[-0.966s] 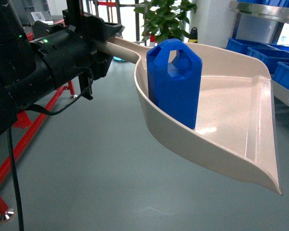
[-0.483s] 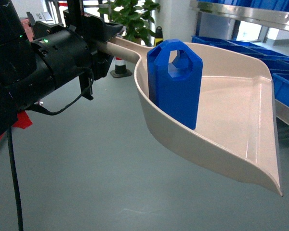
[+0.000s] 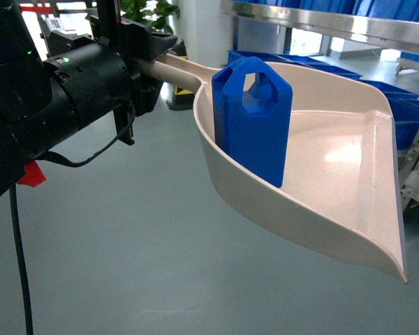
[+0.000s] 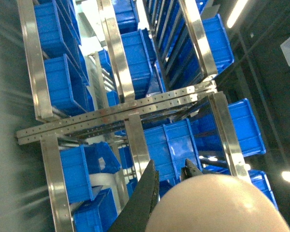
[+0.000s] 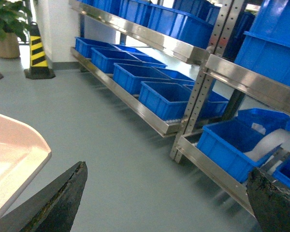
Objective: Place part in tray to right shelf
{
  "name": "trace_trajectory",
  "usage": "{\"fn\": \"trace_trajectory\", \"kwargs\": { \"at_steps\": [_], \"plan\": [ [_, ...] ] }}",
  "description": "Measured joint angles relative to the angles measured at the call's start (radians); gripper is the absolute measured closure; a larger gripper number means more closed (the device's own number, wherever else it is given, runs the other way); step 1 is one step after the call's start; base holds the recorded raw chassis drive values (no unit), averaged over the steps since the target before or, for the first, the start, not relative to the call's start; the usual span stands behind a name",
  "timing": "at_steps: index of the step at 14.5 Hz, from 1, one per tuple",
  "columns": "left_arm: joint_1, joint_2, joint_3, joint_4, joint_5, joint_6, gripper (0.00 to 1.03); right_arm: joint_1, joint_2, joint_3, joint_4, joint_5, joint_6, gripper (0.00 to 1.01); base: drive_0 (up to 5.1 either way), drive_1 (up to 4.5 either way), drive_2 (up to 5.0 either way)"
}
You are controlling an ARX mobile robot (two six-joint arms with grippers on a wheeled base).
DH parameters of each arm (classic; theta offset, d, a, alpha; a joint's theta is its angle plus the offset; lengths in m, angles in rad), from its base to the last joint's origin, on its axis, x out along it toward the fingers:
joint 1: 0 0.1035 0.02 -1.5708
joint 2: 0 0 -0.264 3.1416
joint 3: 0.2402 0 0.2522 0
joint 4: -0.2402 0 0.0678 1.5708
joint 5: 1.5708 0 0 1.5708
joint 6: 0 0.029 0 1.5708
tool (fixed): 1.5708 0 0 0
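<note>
A: Supporting surfaces?
B: Grey floor (image 5: 111, 159), smooth. Far left on it stand a yellow-and-black striped cone (image 5: 37, 53) and a potted plant (image 5: 7, 29). The right shelf (image 5: 183, 48), stainless steel, runs along the right side.

A: Loading?
B: The low level carries a row of open blue crates (image 5: 169, 99); further blue crates sit on the upper level. Shelf uprights rest directly on the floor.

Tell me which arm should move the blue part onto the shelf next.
The right. Its gripper is open and empty, with the shelf and crates right ahead. The left gripper is shut on the tray handle, carrying the part upright, so it likely must keep holding.
</note>
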Motion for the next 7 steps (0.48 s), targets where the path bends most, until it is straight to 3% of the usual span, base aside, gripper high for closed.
{"fn": "trace_trajectory", "kwargs": {
  "at_steps": [7],
  "plan": [
    [0.000, 0.000, 0.000, 0.000, 0.000, 0.000, 0.91, 0.000, 0.000, 0.000, 0.000, 0.000, 0.000, 0.03, -1.6, -1.56, -1.6]
  ]
}}
